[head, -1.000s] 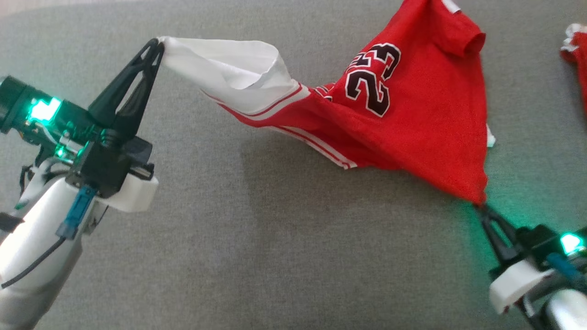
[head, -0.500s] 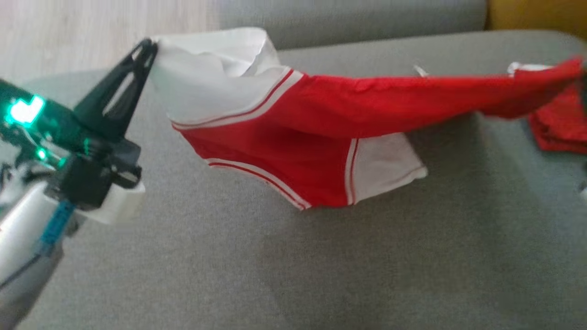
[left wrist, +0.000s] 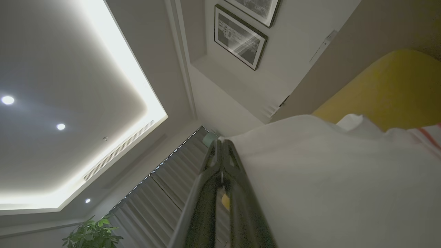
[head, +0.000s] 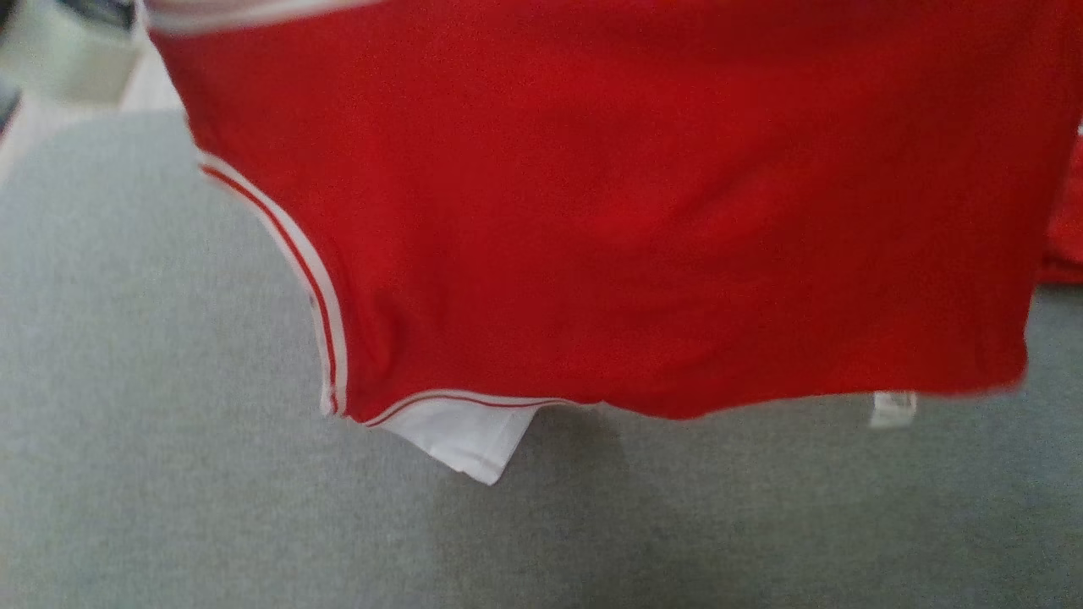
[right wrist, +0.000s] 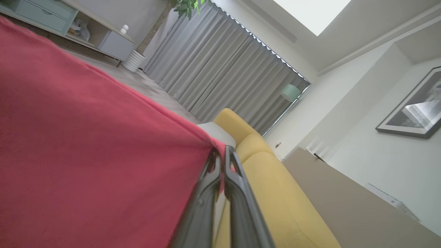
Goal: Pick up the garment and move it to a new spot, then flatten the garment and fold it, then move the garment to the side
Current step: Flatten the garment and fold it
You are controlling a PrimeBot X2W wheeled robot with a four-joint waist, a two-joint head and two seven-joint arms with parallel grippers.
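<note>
A red garment (head: 643,220) with white trim hangs like a curtain before us, stretched wide from our left to our right across the head view. We hold it up by two points near its top edge. Our left gripper (left wrist: 222,146) has its two dark fingers pressed together on a white part of the cloth, which falls away to the right of the fingertips in that wrist view. Our right gripper (right wrist: 220,153) is pinched closed on a red corner, the cloth spreading to the left of its tips. Both grippers tilt upward, so the garment lies between and below them, its long axis running from one to the other; each arm carries one end. Under the lower hem lies a grey cushion (head: 152,440). A white sleeve (head: 461,440) and a small label (head: 893,408) dangle lowest, close over it; we cannot tell whether they touch. We judge the next move is to go on raising both ends together, kept apart, so the cloth lifts higher.
</note>
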